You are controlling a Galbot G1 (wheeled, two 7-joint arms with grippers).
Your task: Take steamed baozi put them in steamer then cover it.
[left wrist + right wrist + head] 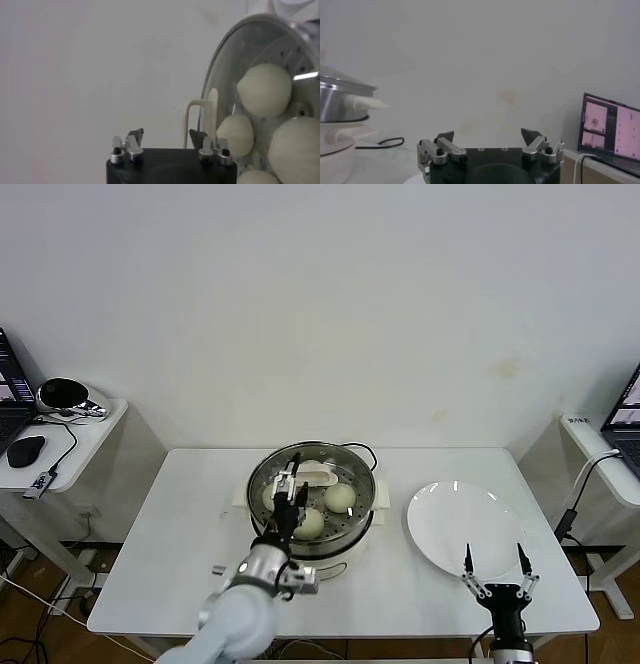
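The steamer (366, 484) stands mid-table on its cream base (340, 562). The glass cover (330, 460) lies on it, its cream handle (318, 477) on top. Through the glass I see steamed baozi (340, 496) (309, 524) on the perforated tray. My left gripper (292, 486) hovers open just above the cover, beside the handle and holding nothing. In the left wrist view the open gripper (166, 135) stands just short of the handle (213, 110), with several baozi (264, 90) behind the cover (222, 65). My right gripper (495, 562) (489, 135) rests open at the table's front right.
An empty white plate (465, 524) lies right of the steamer, just beyond the right gripper. A black cord (370, 452) runs behind the pot. Side tables flank the table: the left one holds a mouse (25, 450), the right one a laptop (610, 127).
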